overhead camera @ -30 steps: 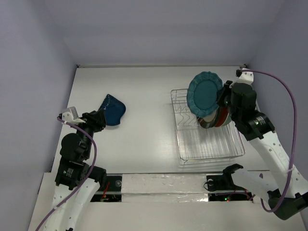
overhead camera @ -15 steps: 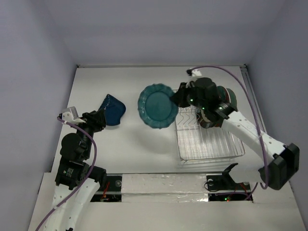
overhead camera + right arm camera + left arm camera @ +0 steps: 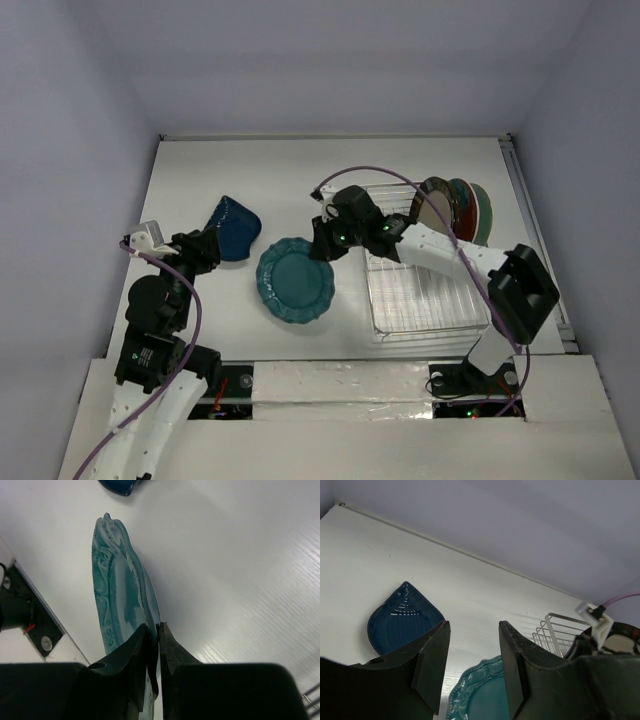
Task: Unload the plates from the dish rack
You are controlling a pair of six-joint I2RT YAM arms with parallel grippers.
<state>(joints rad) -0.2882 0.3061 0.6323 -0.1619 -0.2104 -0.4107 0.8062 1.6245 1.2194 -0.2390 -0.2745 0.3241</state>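
My right gripper [image 3: 322,248] is shut on the rim of a teal wavy-edged plate [image 3: 295,282], held low over the table left of the dish rack [image 3: 430,300]. In the right wrist view the fingertips [image 3: 158,626] pinch that plate [image 3: 117,580] edge-on; whether it touches the table I cannot tell. Four plates [image 3: 456,208] stand upright at the rack's far end. A dark blue plate [image 3: 233,228] lies on the table at the left. My left gripper [image 3: 472,625] hangs open beside it with nothing between its fingers, and below it show the teal plate [image 3: 480,695] and the dark blue plate [image 3: 402,617].
The silver wire rack [image 3: 552,630] sits at the right of the table, its near half without plates. A purple cable [image 3: 400,180] loops over the right arm. A taped strip [image 3: 340,380] runs along the table's near edge by the arm bases.
The right arm has swung the teal plate from above the rack leftward and down toward the middle of the table. The left arm has not moved.
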